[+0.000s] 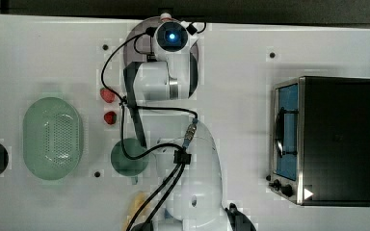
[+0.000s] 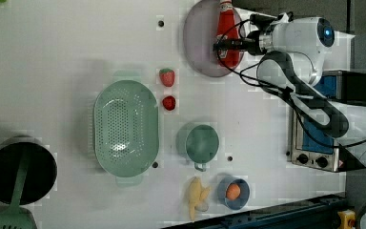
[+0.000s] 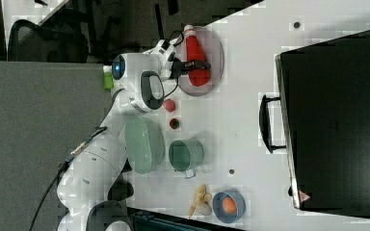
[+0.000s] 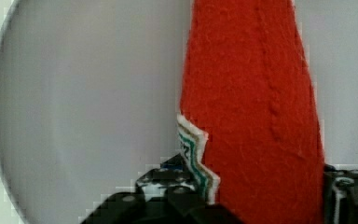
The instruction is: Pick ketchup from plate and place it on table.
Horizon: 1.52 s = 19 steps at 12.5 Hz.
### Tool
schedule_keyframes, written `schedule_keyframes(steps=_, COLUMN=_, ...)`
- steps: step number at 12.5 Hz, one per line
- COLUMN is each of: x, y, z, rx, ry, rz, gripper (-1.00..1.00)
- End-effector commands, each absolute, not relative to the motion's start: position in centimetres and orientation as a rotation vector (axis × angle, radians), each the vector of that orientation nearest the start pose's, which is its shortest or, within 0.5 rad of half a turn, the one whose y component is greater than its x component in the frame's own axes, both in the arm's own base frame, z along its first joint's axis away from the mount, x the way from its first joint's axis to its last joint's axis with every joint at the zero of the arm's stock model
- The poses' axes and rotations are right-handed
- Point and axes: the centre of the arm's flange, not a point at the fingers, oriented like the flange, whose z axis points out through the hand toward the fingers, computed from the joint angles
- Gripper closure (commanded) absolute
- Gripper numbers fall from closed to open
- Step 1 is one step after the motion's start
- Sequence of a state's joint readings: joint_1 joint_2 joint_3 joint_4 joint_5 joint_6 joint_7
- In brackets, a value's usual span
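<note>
Red ketchup (image 2: 229, 40), one; strawberries (image 2: 167, 77), two

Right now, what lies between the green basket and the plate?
Two strawberries on the table: one strawberry nearer the plate, the other strawberry nearer the green basket. The left view shows this plainly.

Dark office chair (image 3: 43, 41) and grey partition (image 3: 38, 134) beyond the tabletop.

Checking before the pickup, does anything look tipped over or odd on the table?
The ketchup lies flat on the plate rather than standing, its white cap jutting past the rim. No spill shows. The rest looks tidy.
</note>
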<state>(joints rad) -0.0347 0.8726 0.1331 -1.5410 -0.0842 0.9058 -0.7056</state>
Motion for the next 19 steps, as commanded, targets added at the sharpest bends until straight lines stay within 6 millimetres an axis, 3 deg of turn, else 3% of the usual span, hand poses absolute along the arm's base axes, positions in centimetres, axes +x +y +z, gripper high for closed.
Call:
schedule_keyframes(steps=1, x=71.4, y=6.3, z=17.6, rx=-3.075, ry=-0.107, rz=-0.173, gripper=-0.18)
schedule_keyframes(steps=5, x=72.1, y=4.7, z=27.4, rx=-3.081, ry=0.073, rz=-0.256, gripper=-0.18)
schedule_keyframes(steps=9, x=70.1, y=2.5, z=37.5, rx=-3.085, ry=0.168, rz=-0.17, gripper=-0.18)
schedule_keyframes(steps=11, x=67.9, y=1.0, z=41.2, rx=-3.103, ry=0.202, rz=-0.124, gripper=-0.18)
schedule_keyframes(steps=15, x=62.1, y=-1.4, z=44.3, rx=-3.105, ry=0.285, rz=-0.064, gripper=-0.18)
schedule_keyframes(steps=19, x=54.8, y=-2.6, z=43.5, rx=-3.104, ry=0.354, rz=0.029, gripper=-0.18)
